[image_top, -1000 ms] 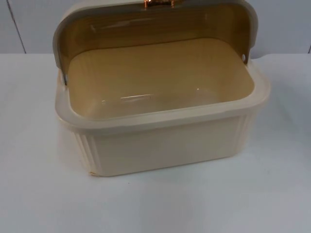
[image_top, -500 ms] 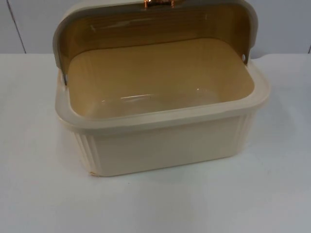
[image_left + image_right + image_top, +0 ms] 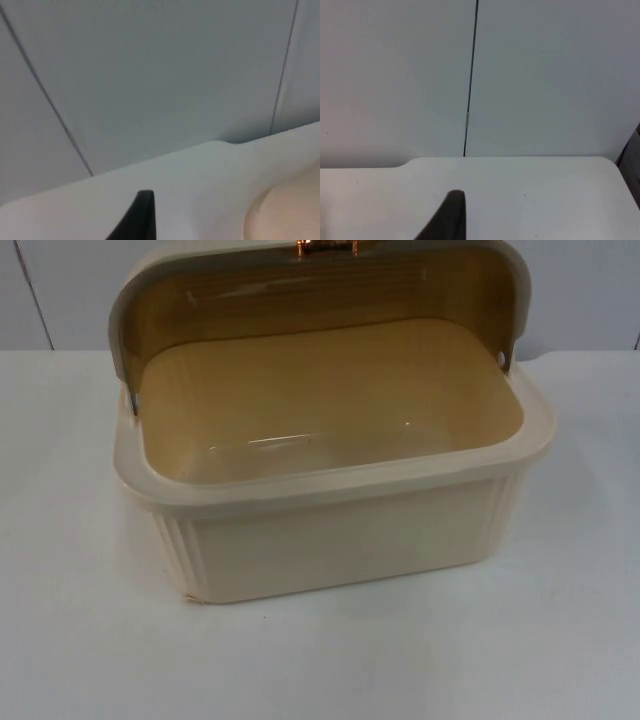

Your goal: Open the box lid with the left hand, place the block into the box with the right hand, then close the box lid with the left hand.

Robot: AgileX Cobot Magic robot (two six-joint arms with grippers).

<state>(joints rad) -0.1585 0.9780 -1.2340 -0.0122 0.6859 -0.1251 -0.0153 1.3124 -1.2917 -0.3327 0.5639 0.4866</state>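
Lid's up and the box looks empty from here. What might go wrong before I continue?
The lid stands open over the back of the box, with nothing seen holding it, so it may drop shut during the placing. Inside the box there is no block, so that step looks undone. The left gripper's fingertip and the right gripper's fingertip face the partition wall, away from the box, so each approach starts from far off.
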